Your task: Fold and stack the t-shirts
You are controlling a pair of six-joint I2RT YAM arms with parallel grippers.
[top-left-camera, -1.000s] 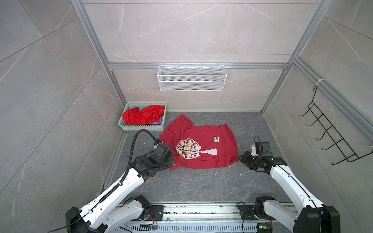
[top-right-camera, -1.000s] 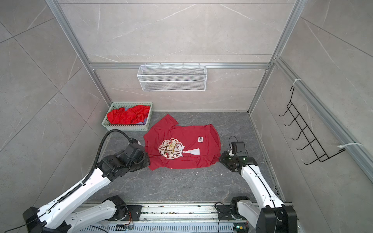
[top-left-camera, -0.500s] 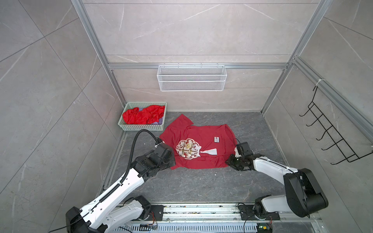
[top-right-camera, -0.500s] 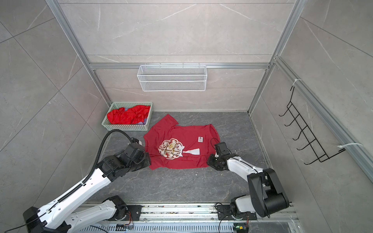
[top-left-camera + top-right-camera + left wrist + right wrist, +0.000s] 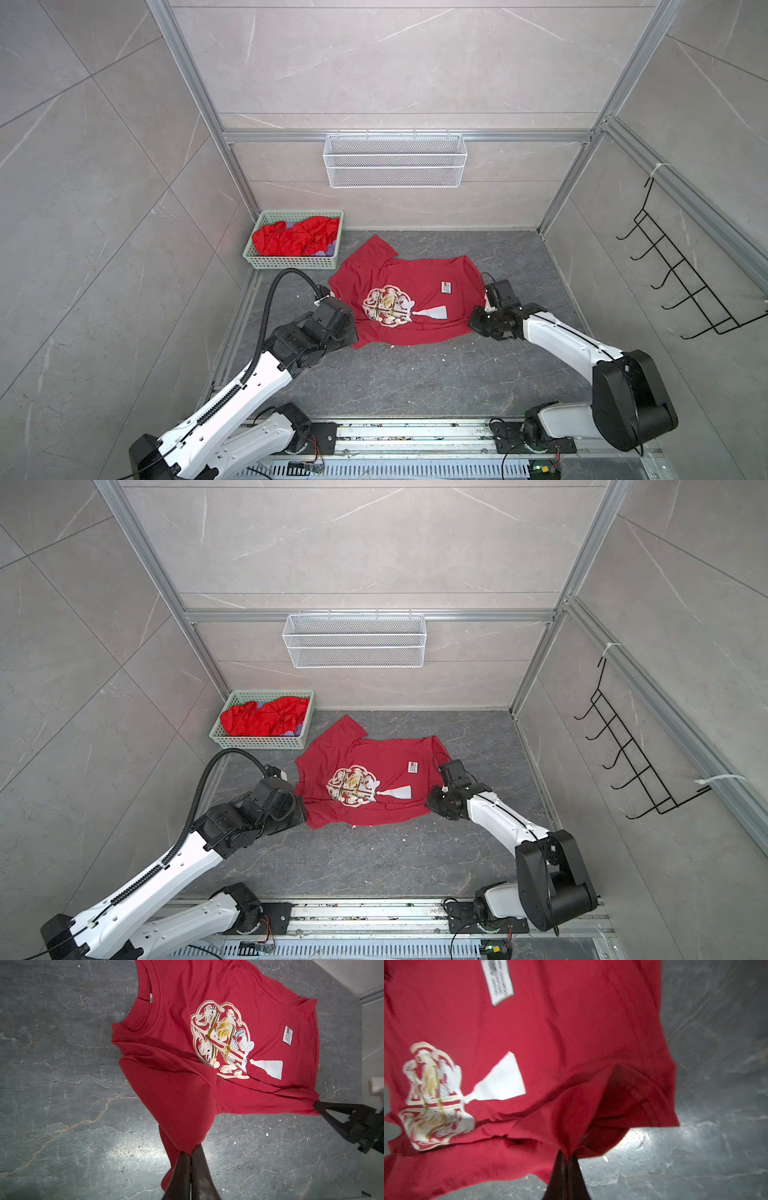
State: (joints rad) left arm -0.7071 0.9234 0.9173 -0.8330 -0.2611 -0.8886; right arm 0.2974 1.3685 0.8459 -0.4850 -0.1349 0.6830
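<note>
A dark crimson t-shirt (image 5: 419, 291) (image 5: 386, 771) with a round white-gold print, a white tassel shape and a small white label lies spread on the dark stone floor. My left gripper (image 5: 354, 334) (image 5: 304, 812) is shut on the shirt's near sleeve (image 5: 182, 1105); its tips (image 5: 191, 1152) pinch the cloth, which rises in a ridge. My right gripper (image 5: 471, 322) (image 5: 428, 801) (image 5: 318, 1106) is shut on the near hem corner; the wrist view shows the tips (image 5: 566, 1156) closed on bunched fabric. More bright red t-shirts (image 5: 297, 239) (image 5: 266, 719) lie crumpled in the green basket (image 5: 291, 262).
A white wire basket (image 5: 395, 160) hangs on the back wall. A black hook rack (image 5: 681, 286) is on the right wall. The arms' rail (image 5: 415, 436) runs along the front edge. Walls close in the floor on three sides.
My right gripper has swung left from beside the shirt to its near hem corner and shut on the cloth. My left gripper has kept its hold on the sleeve.
</note>
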